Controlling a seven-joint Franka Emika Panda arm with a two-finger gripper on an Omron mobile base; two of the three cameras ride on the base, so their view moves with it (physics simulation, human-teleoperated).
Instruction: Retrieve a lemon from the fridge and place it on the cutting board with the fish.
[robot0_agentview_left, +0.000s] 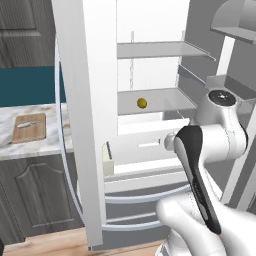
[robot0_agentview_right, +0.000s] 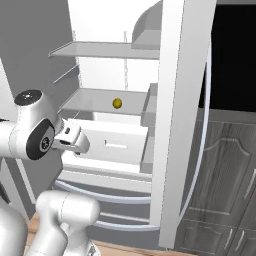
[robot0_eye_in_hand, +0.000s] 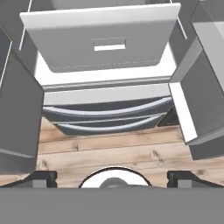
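On fridge (robot0_agentview_left: 80, 100) shelf: lemon (robot0_agentview_left: 142, 103); open doors flank gripper (robot0_eye_in_hand: 112, 177).

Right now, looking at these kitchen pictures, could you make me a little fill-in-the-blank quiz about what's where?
1. The lemon sits on a ____ inside the fridge.
2. The fridge doors stand ____.
3. The fish lies on the ____ on the counter.
4. The gripper points down at a floor made of ____.

Missing words: shelf; open; cutting board; wood
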